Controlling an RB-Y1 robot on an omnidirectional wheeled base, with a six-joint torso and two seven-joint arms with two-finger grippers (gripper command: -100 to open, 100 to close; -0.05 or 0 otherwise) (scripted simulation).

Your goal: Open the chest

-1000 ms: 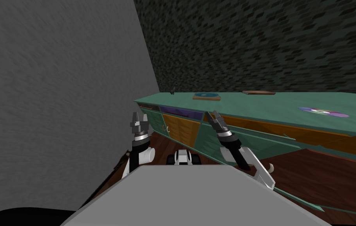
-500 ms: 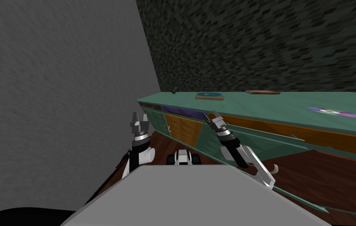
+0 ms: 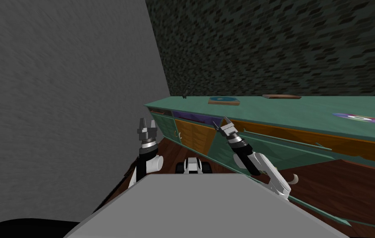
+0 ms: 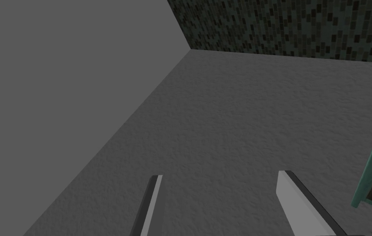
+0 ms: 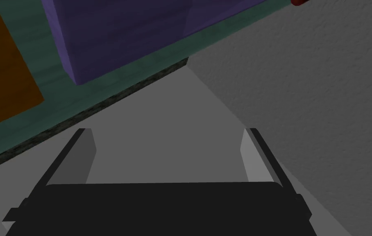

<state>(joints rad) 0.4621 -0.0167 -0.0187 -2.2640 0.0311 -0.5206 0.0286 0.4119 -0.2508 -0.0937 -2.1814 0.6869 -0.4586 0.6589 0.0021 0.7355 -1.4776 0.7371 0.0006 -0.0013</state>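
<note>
The chest [image 3: 273, 109] is a long, low green cabinet with orange door panels [image 3: 193, 134] and a purple section [image 3: 191, 117] under its top, set against the dark patterned wall. My right gripper [image 3: 225, 125] is open at the chest's upper front edge, next to the purple section [image 5: 132, 32]. In the right wrist view nothing lies between its fingers [image 5: 168, 145]. A green front panel [image 3: 273, 146] leans out from the chest beneath my right forearm. My left gripper [image 3: 143, 124] is open and empty [image 4: 218, 192], held up near the chest's left end [image 4: 371, 172].
On the chest's top lie a shiny disc [image 3: 362, 119], a flat blue item [image 3: 224, 100], a brown book [image 3: 281, 96] and a small dark figure [image 3: 185, 95]. A grey wall [image 3: 58, 103] runs close on my left. Dark wood floor [image 3: 347, 190] spreads to the right.
The whole head view has slid rightward, so I have moved or turned a little left. My right forearm has shifted slightly, with its gripper staying at the chest's front edge. The left arm is unchanged.
</note>
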